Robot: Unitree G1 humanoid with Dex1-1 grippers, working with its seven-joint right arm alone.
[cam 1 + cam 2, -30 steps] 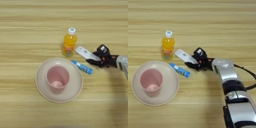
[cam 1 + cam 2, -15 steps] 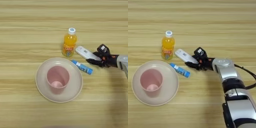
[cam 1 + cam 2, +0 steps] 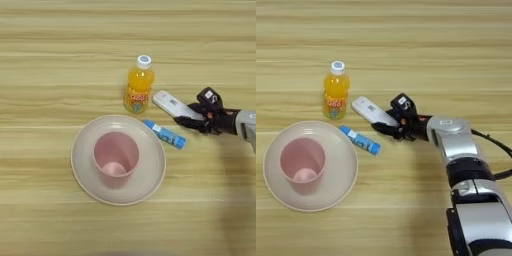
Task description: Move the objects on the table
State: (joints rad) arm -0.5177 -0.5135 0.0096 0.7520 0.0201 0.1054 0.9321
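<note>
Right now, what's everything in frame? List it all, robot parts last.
orange-juice bottle: 1, orange with a white cap, upright, just beyond the plate's far rim.
white remote: 1, slim, to the right of the bottle, its right end at the gripper's fingers.
blue stick: 1, blue with a white label, lying flat at the plate's right rim, nearer the robot than the remote.
plate: 1, beige, round, left of centre on the near half.
pink cup: 1, upright on the plate, open and empty.
table: 1, light wood, fills the view.
right gripper: 1, black fingers on the remote's right end.
forearm: 1, silver, entering from the lower right.
</note>
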